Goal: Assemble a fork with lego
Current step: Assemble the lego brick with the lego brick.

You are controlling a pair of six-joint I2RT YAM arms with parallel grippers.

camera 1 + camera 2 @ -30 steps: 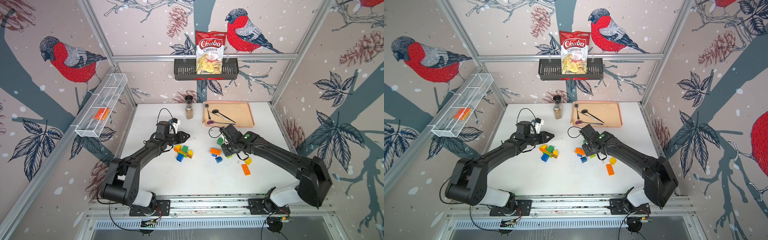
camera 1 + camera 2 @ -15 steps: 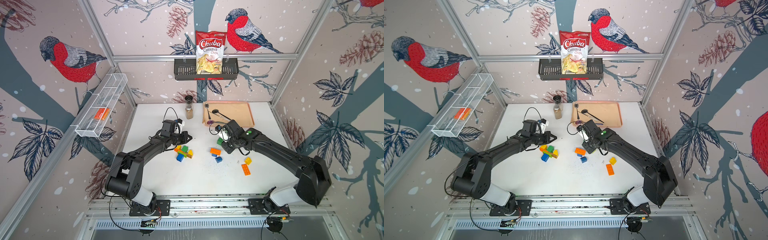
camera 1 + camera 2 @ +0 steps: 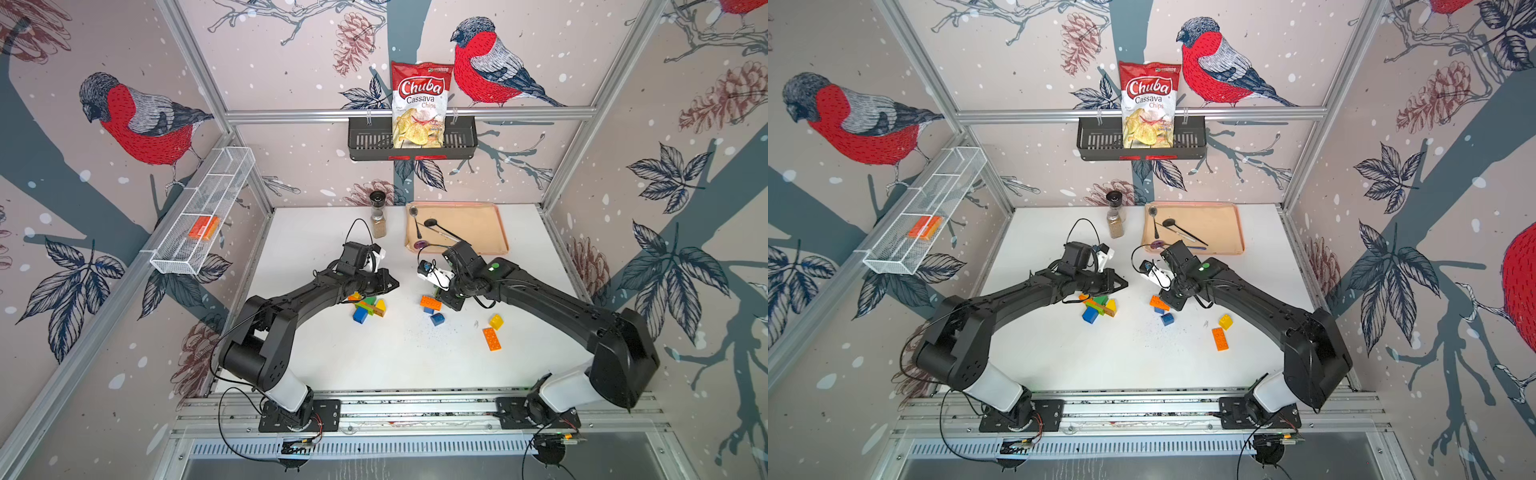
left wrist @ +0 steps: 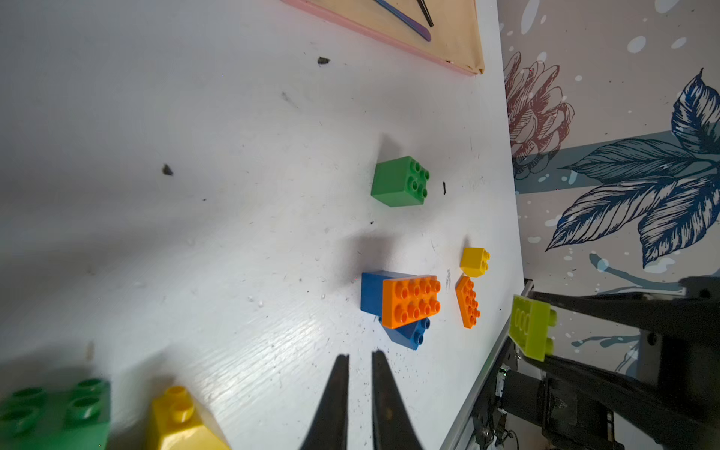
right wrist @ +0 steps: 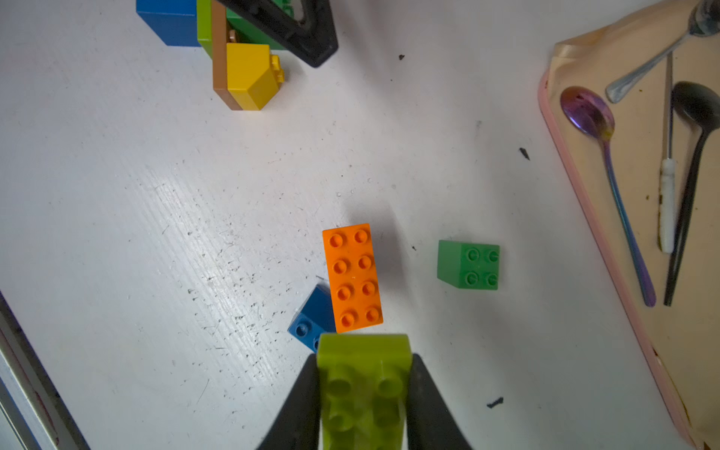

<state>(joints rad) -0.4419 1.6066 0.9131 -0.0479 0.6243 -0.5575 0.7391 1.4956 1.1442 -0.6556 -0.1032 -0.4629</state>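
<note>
Two black fingers of the right gripper [image 5: 363,357] are clamped on the flanks of a lime green brick [image 5: 364,389]. Its long axis runs across the fingers, its underside faces out at the tips, and its studded face is turned toward the wrist camera; it hangs clear of the white table [image 3: 395,365]. Just beyond the tips lies a long orange brick [image 5: 352,278], two studs by four, studs up, its long axis nearly in line with the held brick. A blue square brick [image 5: 311,321] touches its side, and a green square brick [image 5: 467,265] sits near it on the side of the tray [image 3: 490,220]. The left gripper [image 4: 360,355] has its jaws slightly apart with nothing between them, right by a joined cluster [image 3: 368,306] of blue, green, lime, brown and yellow bricks. Nearer the right arm's base, a small yellow brick [image 3: 496,321] and a second long orange brick [image 3: 491,338] lie loose, just beside each other. Against the back wall a red bag [image 3: 419,104] reads "Chuba Cassava Chips".
</note>
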